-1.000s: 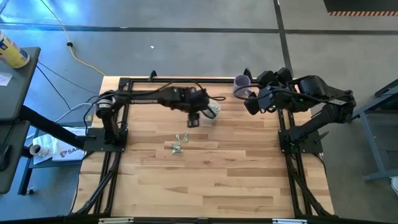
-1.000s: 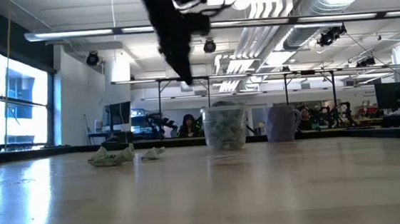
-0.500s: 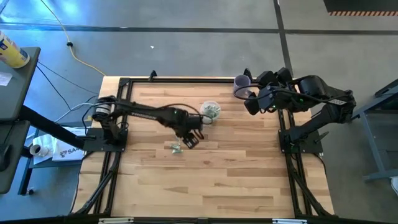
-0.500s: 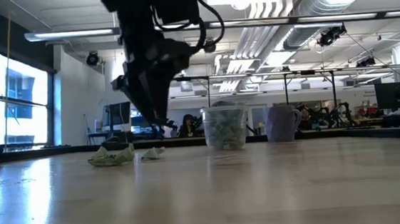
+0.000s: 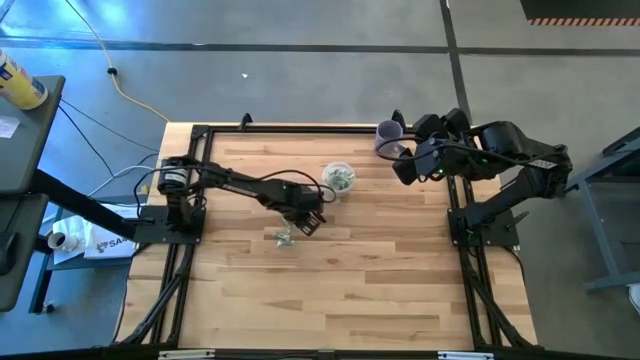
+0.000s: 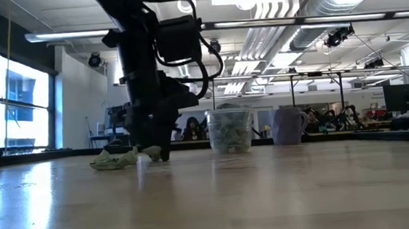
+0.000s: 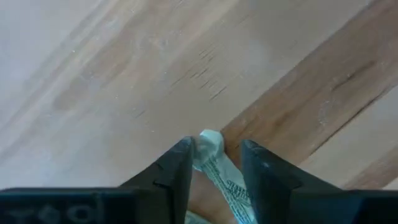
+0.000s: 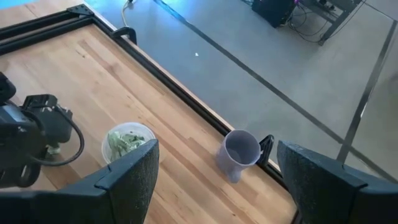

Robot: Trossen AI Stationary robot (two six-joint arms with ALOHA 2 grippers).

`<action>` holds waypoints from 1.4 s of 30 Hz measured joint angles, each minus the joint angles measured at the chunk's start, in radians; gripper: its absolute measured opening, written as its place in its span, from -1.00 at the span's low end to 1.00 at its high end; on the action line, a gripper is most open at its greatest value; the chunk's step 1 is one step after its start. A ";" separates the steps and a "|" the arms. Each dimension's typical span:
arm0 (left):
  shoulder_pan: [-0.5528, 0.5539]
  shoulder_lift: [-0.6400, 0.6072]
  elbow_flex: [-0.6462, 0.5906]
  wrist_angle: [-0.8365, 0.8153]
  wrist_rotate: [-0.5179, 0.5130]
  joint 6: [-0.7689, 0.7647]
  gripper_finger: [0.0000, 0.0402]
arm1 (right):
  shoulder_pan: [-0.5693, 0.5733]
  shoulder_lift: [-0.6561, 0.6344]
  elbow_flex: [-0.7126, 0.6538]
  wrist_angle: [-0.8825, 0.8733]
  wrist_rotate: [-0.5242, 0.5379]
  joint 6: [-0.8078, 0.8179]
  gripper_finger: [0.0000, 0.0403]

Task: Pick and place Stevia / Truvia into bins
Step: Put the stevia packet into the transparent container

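Pick step: my left gripper (image 7: 214,163) down at the wooden table (image 5: 380,270), fingers spread astride one pale green-white paper sweetener packet (image 7: 214,165). Next I'd judge: pinch, lift, carry to the clear round-rimmed plastic cup (image 5: 339,178) beyond my fingertips. Right gripper (image 5: 402,170) waits, spread

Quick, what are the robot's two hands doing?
Left gripper: jaws open around a packet on the table.
Right gripper: open, empty.
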 joint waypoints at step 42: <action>0.181 0.279 0.659 -0.066 0.016 0.860 -0.38 | 0.000 0.000 0.000 0.000 -0.047 0.023 0.56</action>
